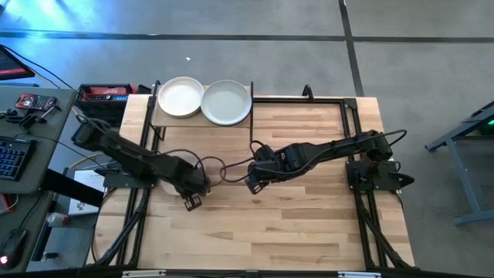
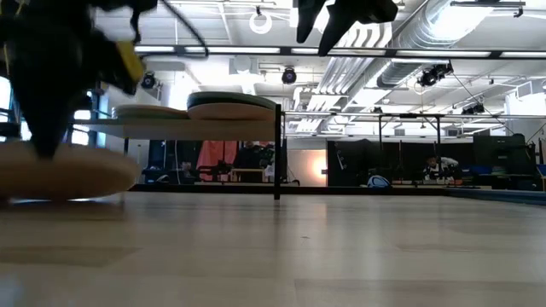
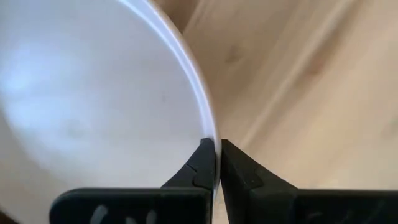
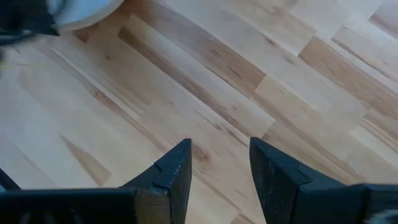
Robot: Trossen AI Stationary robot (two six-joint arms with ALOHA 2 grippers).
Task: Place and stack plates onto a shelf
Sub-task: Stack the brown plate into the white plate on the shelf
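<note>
A pale plate is just above the table's left side with its rim pinched by the left gripper, two more plates sit on the far shelf, and the right gripper hovers spread mid-table.

overhead, table-level, two close wrist views

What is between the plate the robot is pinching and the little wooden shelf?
Nothing visible. The left gripper is shut on the rim of a pale round plate just above the tabletop; only bare wood lies toward the small raised light-wood shelf, which already holds two pale plates.
</note>
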